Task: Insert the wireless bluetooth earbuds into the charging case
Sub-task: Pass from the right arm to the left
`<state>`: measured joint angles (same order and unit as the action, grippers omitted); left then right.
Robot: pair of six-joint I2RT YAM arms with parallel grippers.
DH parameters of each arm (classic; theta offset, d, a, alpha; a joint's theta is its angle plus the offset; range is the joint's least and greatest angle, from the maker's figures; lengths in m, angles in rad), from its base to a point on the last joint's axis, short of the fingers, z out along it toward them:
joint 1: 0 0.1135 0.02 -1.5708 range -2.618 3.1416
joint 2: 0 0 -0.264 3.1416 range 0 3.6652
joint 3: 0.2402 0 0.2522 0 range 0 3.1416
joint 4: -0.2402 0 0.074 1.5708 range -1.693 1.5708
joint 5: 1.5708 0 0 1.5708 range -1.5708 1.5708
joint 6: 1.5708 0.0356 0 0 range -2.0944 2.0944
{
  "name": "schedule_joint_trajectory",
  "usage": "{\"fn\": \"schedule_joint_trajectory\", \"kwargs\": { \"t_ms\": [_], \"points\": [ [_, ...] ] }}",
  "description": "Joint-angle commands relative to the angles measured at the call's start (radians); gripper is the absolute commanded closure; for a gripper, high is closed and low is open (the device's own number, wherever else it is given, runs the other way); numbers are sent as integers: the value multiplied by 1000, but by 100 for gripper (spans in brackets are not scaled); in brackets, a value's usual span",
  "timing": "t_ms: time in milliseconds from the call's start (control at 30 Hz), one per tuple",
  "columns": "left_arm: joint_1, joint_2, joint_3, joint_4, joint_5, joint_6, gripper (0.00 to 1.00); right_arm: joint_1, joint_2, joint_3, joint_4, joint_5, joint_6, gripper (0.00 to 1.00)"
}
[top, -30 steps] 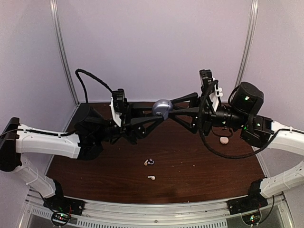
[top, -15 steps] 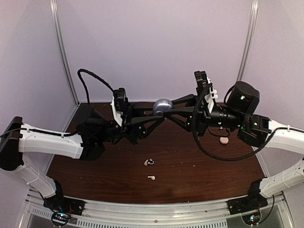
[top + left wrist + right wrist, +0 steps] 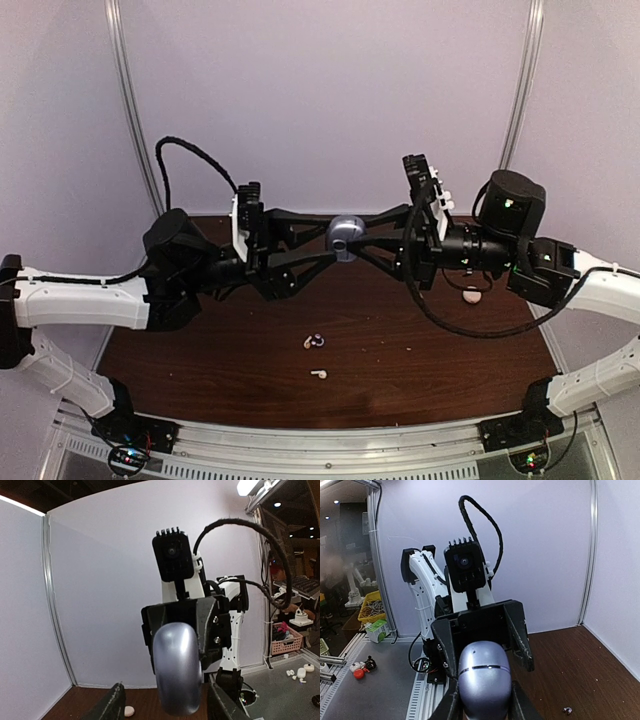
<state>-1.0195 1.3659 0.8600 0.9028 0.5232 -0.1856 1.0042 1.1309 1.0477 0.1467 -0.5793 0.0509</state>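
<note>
A rounded blue-purple charging case [image 3: 345, 238] hangs in mid-air above the brown table, its lid closed. My right gripper [image 3: 356, 240] is shut on it, and in the right wrist view both fingers [image 3: 451, 700] press its sides [image 3: 484, 677]. Facing it from the left, my left gripper [image 3: 330, 242] is open. Its fingers [image 3: 112, 706] stand clear on either side of the case [image 3: 177, 667]. Two earbuds, one white and one dark [image 3: 315, 341], lie together on the table. Another white earbud [image 3: 318, 374] lies nearer the front edge. A small earbud [image 3: 566, 710] shows in the right wrist view.
A cream oval object [image 3: 471, 295] lies on the table under the right arm, also visible as a cream oval [image 3: 129, 711] in the left wrist view. White walls with metal posts [image 3: 135, 130] close in the back and sides. A metal rail [image 3: 320, 440] runs along the front.
The right gripper closed on the case. The left gripper then opened off it, and the left arm drew back a little to the left. The case moved slightly right.
</note>
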Motion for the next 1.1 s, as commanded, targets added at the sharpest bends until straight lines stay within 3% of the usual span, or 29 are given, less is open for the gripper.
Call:
{"fn": "schedule_joint_trajectory", "kwargs": {
  "t_ms": [0,167,367,633,867,967,1067],
  "points": [
    [19,-74,62,-333,-32,165,42,6,-23,34,-102,62,-30,86],
    [29,-53,227,-695,-23,278,42,7,-14,42,-178,67,-38,88],
    [33,7,326,-876,83,322,47,7,18,81,-274,75,-79,88],
    [33,34,366,-940,48,369,66,6,49,114,-339,89,-100,88],
    [34,35,374,-985,35,405,69,7,64,132,-388,98,-123,89],
    [33,38,384,-1001,34,421,75,7,67,136,-389,92,-126,88],
    [37,36,387,-1013,30,432,82,7,63,135,-386,91,-127,80]
  ]
}}
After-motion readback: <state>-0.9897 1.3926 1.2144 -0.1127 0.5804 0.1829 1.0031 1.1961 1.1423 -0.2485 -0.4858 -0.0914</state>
